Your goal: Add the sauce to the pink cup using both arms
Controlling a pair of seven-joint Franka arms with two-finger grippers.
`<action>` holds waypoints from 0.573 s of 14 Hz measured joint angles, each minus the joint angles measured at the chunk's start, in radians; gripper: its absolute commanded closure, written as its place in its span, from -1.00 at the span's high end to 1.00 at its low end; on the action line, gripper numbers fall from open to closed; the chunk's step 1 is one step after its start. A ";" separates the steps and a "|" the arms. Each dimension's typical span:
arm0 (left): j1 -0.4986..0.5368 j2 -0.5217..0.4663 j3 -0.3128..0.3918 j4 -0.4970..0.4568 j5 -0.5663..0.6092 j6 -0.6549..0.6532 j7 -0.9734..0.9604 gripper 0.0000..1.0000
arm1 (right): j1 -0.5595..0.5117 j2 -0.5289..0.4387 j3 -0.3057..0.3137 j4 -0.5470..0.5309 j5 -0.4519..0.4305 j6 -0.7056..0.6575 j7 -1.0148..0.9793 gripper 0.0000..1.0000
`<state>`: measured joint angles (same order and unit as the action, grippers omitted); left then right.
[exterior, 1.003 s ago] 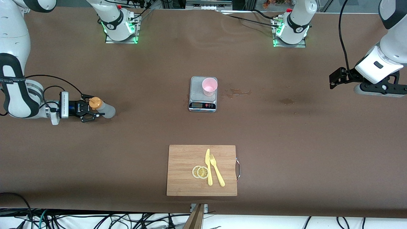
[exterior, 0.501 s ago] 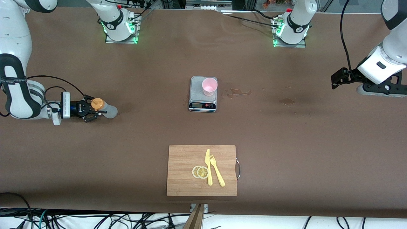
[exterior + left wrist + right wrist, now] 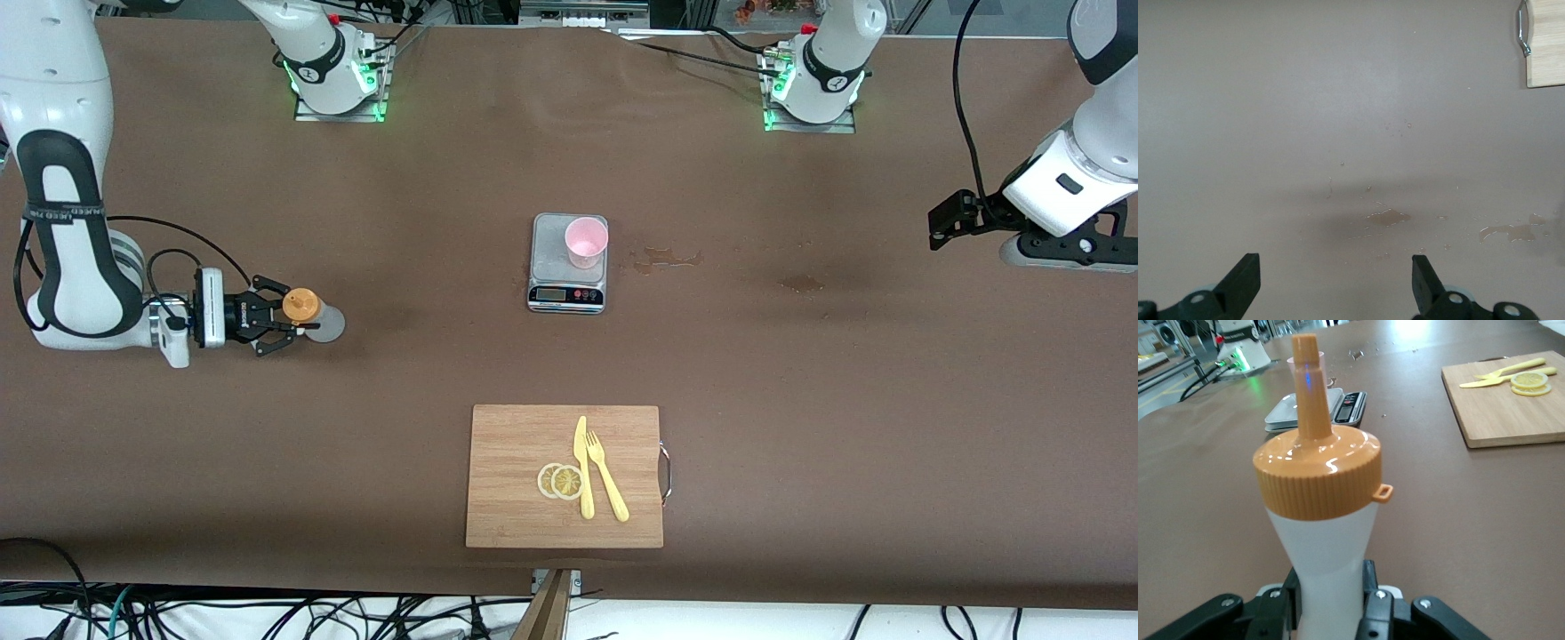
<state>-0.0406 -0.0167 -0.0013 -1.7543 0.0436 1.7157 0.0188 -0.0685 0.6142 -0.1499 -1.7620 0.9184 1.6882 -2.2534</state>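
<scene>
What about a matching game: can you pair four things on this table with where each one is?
Things:
1. pink cup
2. sauce bottle
3. lemon slices
4. left claw

Places:
A. on the wooden board
B. gripped in the right claw
C. on the grey scale
D. open, above bare table at the left arm's end

Pairs: 1-C, 2-B, 3-A, 4-D

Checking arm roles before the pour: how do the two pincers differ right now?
The right pincer is shut on the sauce bottle at its end of the table; the left pincer is open, empty, waiting over bare, stained table. Both are black and two-fingered.
</scene>
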 measured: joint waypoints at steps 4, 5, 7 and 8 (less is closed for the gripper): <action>0.006 0.002 0.021 -0.004 0.000 0.000 0.000 1.00 | 0.168 -0.117 -0.064 -0.002 -0.117 0.084 0.243 -0.61; 0.006 0.002 0.022 -0.004 0.000 0.000 0.001 1.00 | 0.206 -0.142 -0.070 -0.003 -0.163 0.099 0.315 -0.61; 0.006 0.003 0.022 -0.004 0.000 0.000 0.003 1.00 | 0.268 -0.182 -0.073 -0.003 -0.270 0.123 0.444 -0.61; 0.006 0.003 0.022 -0.004 0.000 0.000 0.004 1.00 | 0.298 -0.199 -0.074 -0.003 -0.322 0.136 0.505 -0.61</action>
<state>-0.0347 -0.0139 0.0210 -1.7585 0.0436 1.7158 0.0228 0.2295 0.4147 -0.2237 -1.7654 0.5968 1.8246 -1.7487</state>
